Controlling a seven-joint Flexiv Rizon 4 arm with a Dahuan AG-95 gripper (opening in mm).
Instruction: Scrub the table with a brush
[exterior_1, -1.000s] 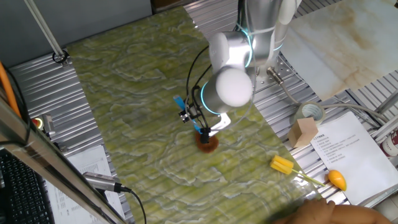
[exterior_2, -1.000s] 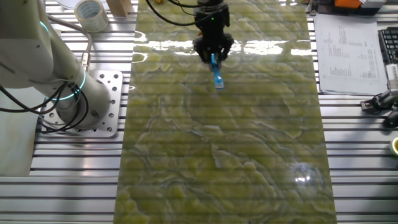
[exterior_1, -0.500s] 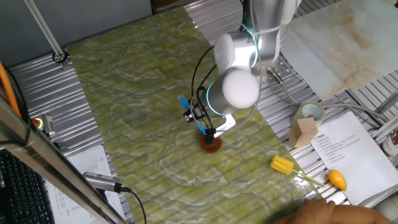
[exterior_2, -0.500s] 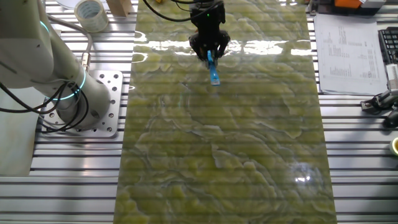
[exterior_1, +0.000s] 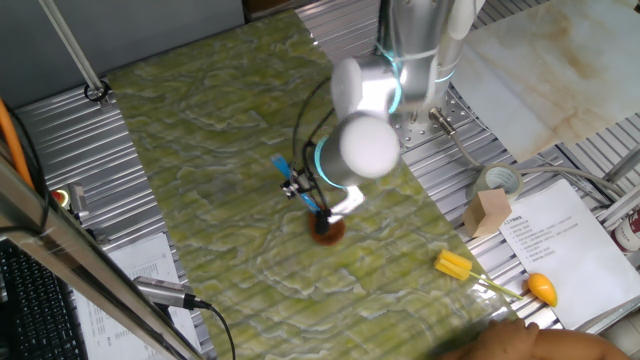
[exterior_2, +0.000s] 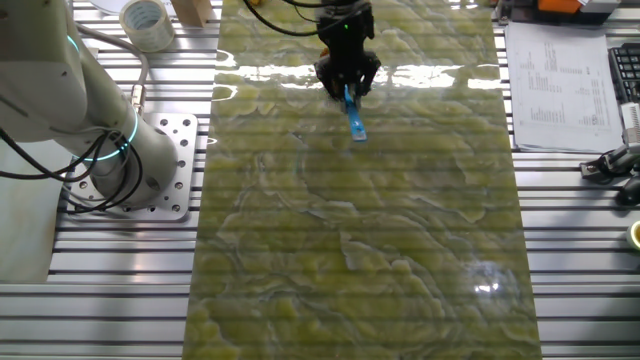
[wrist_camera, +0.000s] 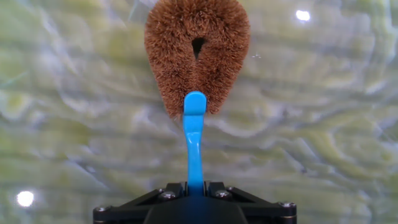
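My gripper is shut on the thin blue handle of the brush. The round brown-orange bristle head presses on the green-yellow marbled table, near its middle right. In the other fixed view the gripper stands near the table's far end with the blue handle sticking out toward the camera; the head is hidden there. In the hand view the handle runs straight up from my gripper to the bristle head, flat on the table.
A yellow-headed tool with a separate orange object by its end lies right of the brush. A tape roll, a wooden block, a printed sheet and a white marble slab lie beyond the table's right edge. The arm's base stands on ribbed metal.
The gripper and brush slid a short way across the table and back: right in one fixed view half a second ago, left again now. The grip has not changed.
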